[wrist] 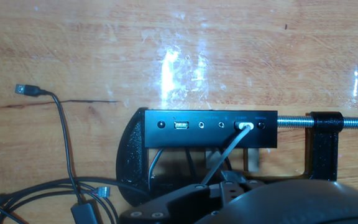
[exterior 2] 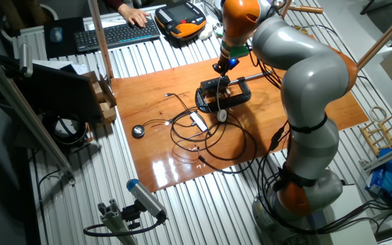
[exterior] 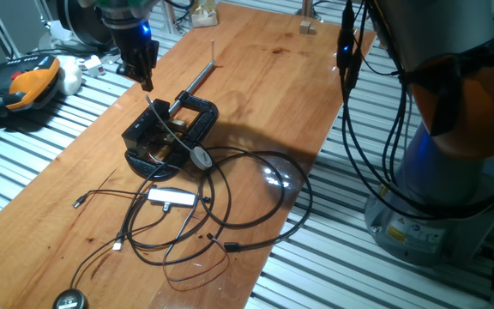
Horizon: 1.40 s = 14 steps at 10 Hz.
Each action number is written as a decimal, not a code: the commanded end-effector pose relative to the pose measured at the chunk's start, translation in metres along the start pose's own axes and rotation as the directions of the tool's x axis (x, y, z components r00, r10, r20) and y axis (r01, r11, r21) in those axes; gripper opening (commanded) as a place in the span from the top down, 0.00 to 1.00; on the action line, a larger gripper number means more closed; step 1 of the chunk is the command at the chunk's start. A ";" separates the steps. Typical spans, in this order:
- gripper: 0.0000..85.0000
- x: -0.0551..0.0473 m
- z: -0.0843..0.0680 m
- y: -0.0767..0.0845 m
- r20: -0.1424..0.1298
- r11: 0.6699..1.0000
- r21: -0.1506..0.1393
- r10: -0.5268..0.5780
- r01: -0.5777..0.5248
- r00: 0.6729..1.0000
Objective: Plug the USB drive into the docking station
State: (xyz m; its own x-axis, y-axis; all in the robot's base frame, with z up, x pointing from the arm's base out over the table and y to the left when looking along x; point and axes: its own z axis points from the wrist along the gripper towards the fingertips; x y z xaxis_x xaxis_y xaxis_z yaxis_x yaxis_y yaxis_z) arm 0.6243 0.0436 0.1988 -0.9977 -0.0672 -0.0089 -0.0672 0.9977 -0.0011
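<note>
Docking station (exterior: 151,137) sits mid-worktop (exterior: 256,77), held in the black C-clamp (exterior: 197,116) whose metal rod (exterior: 197,79) runs away toward the far edge. Gripper (exterior: 141,67) hangs just above and behind the dock, apart from it. Fingers look close together, but I cannot tell whether they pinch the USB drive; no drive resolves in any view. In the hand view the dock's port face (wrist: 207,124) looks straight up at the camera, long axis left-right, open USB socket (wrist: 181,126) left of centre, white cable (wrist: 229,152) already plugged in to its right. Key relation: the socket lies below the fingers and offset sideways along the port row, so I'd judge the next move needs a lateral shift along that axis, then a straight descent. Loose cables (exterior: 230,206) and the silver adapter (exterior: 171,196) lie in front, clear of the path.
</note>
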 end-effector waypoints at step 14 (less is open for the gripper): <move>1.00 0.001 -0.002 0.003 0.029 1.000 0.009 0.016 -0.016 0.999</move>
State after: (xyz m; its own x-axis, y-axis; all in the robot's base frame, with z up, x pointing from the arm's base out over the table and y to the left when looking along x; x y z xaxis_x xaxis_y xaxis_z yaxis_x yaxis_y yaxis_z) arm 0.6228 0.0468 0.2002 -0.9980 -0.0511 -0.0380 -0.0507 0.9987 -0.0102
